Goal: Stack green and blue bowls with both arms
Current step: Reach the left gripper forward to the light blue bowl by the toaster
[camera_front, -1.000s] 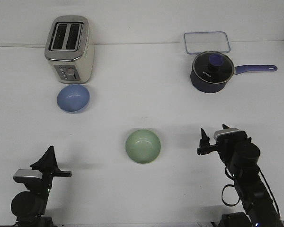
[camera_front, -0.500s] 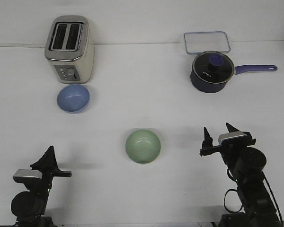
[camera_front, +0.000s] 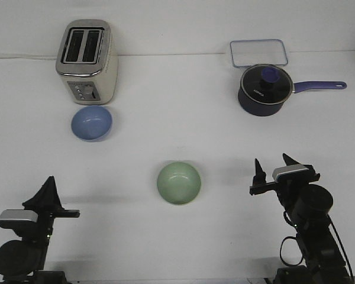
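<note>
The pale green bowl [camera_front: 178,183] sits upright at the middle of the white table [camera_front: 183,118]. The periwinkle blue bowl [camera_front: 92,123] sits at the left, just in front of the toaster. Both bowls are empty and stand apart. My left gripper [camera_front: 48,184] is at the near left corner, well short of the blue bowl. It shows as one dark wedge, so its opening is unclear. My right gripper [camera_front: 271,161] is at the near right, to the right of the green bowl. It is open and empty, with its fingertips spread.
A cream and silver toaster [camera_front: 87,61] stands at the back left. A dark navy saucepan [camera_front: 265,90] with a lid and a long handle pointing right stands at the back right. A clear rectangular container [camera_front: 258,52] lies behind it.
My left gripper has shifted slightly left and up. My right gripper moved slightly right and back early on, then stayed still. The bowls have not moved.
</note>
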### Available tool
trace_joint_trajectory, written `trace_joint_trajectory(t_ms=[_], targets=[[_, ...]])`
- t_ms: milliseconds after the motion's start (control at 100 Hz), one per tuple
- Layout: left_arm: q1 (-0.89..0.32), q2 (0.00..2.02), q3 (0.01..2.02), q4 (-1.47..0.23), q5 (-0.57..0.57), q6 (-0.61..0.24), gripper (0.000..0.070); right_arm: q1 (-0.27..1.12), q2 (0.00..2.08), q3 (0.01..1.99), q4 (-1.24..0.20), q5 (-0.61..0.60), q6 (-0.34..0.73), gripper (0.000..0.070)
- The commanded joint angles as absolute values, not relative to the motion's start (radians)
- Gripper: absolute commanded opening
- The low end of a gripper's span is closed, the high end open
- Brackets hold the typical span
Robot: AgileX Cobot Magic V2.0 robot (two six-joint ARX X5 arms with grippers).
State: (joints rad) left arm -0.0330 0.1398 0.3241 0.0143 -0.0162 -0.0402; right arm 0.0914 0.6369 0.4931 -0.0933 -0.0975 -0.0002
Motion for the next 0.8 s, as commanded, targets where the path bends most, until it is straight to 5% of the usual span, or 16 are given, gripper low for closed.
trace_joint_trajectory(t_ms=[0, 390, 790], targets=[[-0.033, 0.234, 0.438, -0.064, -0.023, -0.04, 0.0012, 0.094, 0.64, 0.505, -0.082, -0.097, 0.007, 0.0552], [-0.033, 0.839, 1.004, -0.507, -0.022, -0.037, 0.0012, 0.094, 0.64, 0.505, -0.081, -0.097, 0.011, 0.0552], [-0.033, 1.041, 1.062, -0.625, -0.02, -0.051, 0.0019, 0.094, 0.64, 0.505, -0.067, -0.097, 0.012, 0.0552]])
